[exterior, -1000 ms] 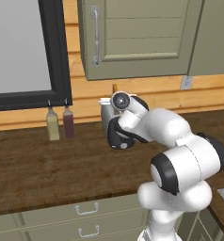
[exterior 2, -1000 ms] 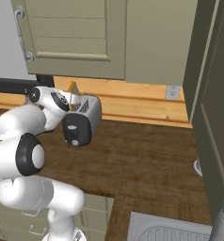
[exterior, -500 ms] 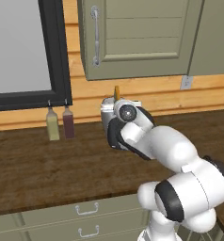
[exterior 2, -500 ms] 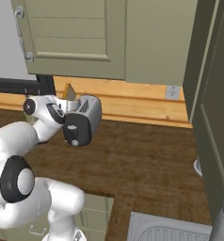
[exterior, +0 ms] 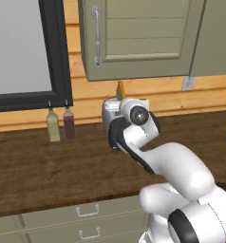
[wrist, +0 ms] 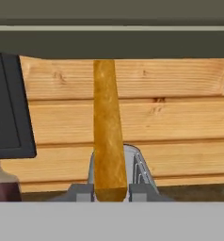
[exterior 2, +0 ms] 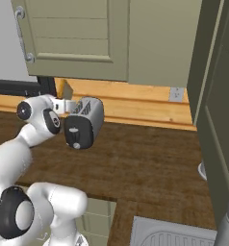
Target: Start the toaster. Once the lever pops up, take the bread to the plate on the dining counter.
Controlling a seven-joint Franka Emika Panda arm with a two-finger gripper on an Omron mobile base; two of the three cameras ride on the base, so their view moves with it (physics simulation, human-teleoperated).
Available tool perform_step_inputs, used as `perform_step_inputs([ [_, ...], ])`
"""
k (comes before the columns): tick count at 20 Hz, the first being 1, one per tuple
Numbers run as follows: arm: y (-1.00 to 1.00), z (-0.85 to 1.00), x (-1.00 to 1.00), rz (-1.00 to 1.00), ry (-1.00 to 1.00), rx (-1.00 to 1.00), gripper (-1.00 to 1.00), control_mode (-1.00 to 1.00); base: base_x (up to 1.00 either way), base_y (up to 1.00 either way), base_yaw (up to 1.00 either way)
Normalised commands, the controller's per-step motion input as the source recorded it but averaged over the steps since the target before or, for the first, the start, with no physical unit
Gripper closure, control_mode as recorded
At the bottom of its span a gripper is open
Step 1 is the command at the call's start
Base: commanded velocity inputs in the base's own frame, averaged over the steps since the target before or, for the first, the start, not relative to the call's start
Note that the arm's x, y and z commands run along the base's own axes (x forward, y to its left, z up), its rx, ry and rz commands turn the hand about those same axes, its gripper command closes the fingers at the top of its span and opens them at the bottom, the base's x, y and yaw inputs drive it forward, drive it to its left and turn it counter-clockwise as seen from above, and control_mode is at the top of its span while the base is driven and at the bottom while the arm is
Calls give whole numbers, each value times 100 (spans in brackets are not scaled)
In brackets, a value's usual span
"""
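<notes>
The silver-grey toaster (exterior 2: 90, 111) with its black end panel stands at the back of the wooden counter, against the wall; its body (exterior: 108, 112) peeks out behind my wrist. The bread (wrist: 107, 132) shows edge-on and upright, a golden-orange slice rising above the toaster (wrist: 134, 164). My gripper (wrist: 109, 192) is shut on the slice's lower end, one finger against each face. From the base, the bread (exterior: 119, 90) (exterior 2: 66, 90) sticks up above my hand (exterior 2: 63, 105), just over the toaster's slot. The plate and the dining counter are out of view.
Two bottles (exterior: 53, 126) (exterior: 69, 124) stand left of the toaster under a black window frame (exterior: 53, 52). Olive wall cabinets (exterior: 138, 38) hang low above. A wall outlet (exterior: 188, 83) is to the right, and a sink (exterior 2: 174, 235) lies at the near right.
My arm has drawn back from the toaster and the wrist has rolled. The bread now stands a little higher, shifted slightly away from the toaster, with my fingers on it.
</notes>
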Motion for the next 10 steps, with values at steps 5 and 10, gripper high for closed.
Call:
perform_step_inputs([
  [5, 17, 31, -88, 0, 6, 0, 100, -100, 0, 0, 0],
  [10, 18, 40, -100, 0, 11, 1, 100, -100, 0, 0, 0],
])
